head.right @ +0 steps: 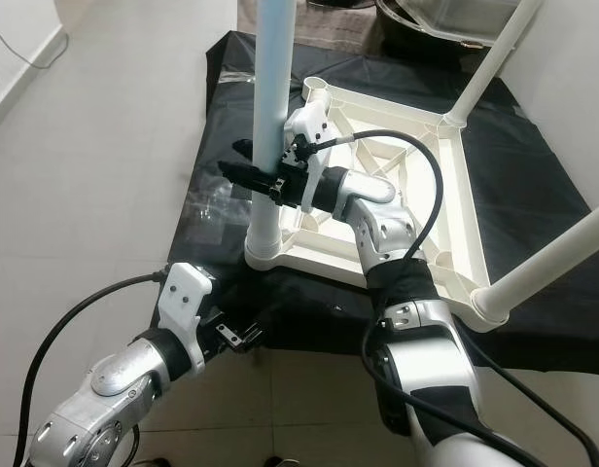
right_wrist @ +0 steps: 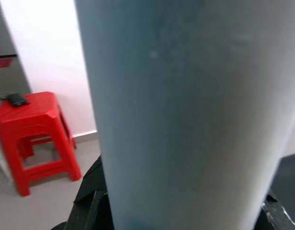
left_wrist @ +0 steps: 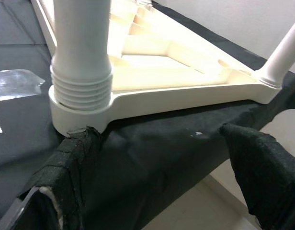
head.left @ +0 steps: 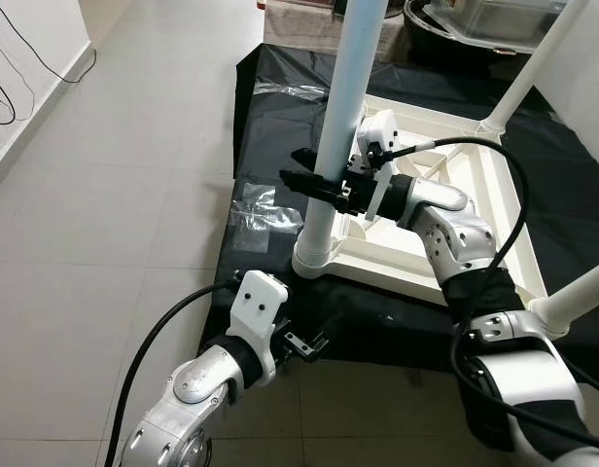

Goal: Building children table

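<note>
leg (head.left: 340, 126): upright in corner socket of upturned table (head.left: 475, 204)
right gripper (head.left: 314, 180): clenched around leg
left gripper (head.left: 309, 342): released, near socket, above black sheet (head.left: 270, 107)

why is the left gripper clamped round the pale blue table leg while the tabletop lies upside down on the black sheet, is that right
Not quite: the right gripper is clamped round the pale blue leg, as the left eye view shows. The left gripper hangs low by the black sheet. The tabletop does lie upside down.
</note>
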`<state>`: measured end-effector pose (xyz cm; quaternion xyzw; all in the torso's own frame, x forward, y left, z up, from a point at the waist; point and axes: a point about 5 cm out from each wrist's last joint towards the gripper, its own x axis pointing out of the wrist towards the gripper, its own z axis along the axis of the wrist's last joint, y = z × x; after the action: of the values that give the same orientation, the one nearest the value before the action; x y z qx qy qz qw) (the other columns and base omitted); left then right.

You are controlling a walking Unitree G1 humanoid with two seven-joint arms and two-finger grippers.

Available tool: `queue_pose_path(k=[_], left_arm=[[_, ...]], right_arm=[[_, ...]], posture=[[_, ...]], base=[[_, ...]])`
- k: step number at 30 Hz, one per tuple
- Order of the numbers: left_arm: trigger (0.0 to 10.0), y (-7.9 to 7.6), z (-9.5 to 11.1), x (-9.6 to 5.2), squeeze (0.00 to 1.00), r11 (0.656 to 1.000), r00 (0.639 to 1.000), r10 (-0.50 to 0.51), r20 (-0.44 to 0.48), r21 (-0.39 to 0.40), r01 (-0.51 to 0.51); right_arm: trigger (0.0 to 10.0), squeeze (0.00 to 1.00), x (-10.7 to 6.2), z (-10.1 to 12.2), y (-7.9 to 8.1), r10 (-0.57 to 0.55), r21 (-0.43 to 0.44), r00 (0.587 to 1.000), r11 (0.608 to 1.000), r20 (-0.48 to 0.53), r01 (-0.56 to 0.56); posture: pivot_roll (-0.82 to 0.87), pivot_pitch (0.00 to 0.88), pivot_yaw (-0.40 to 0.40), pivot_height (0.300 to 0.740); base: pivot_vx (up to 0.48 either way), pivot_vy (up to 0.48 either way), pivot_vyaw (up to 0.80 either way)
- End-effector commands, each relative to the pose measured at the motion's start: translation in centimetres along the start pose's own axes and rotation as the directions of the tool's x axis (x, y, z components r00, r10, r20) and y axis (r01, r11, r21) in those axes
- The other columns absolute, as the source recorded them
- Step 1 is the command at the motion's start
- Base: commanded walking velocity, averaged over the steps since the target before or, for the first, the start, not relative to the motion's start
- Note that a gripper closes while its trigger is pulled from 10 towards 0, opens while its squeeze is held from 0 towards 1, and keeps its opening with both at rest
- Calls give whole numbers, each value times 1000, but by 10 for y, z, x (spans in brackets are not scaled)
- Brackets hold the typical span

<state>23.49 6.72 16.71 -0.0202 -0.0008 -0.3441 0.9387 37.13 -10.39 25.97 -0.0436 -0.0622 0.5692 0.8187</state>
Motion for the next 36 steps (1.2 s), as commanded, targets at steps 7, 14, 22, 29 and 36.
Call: queue_pose_path(k=[7, 14, 22, 29, 36], left_arm=[[10000, -5, -3, -1, 0, 1000, 1000, -12, -10, 8, 12], [10000, -2, -4, 1, 0, 1000, 1000, -11, -9, 12, 11], [10000, 0, -3, 2, 0, 1000, 1000, -9, -7, 21, 9], [10000, 1, -2, 2, 0, 1000, 1000, -7, -6, 25, 7], [10000, 1, -1, 1, 0, 1000, 1000, -7, -5, 25, 7]], right_arm=[[10000, 0, -5, -65, 1, -111, 272, 989, 953, -99, 134], [10000, 0, -16, -63, 7, -98, 339, 995, 937, 37, 79], [10000, 0, -20, -76, 22, -24, 279, 1000, 960, -17, 28], [10000, 0, -14, -78, 21, -30, 242, 994, 969, -108, 56], [10000, 0, -22, -76, 37, 218, 333, 973, 926, -78, -181]], posture=[[134, 212, -148, 740], [129, 206, -136, 740], [131, 214, -128, 740], [133, 218, -129, 740], [132, 227, -133, 740]], base=[[0, 0, 0], [0, 0, 0], [0, 0, 0], [0, 0, 0], [0, 0, 0]])
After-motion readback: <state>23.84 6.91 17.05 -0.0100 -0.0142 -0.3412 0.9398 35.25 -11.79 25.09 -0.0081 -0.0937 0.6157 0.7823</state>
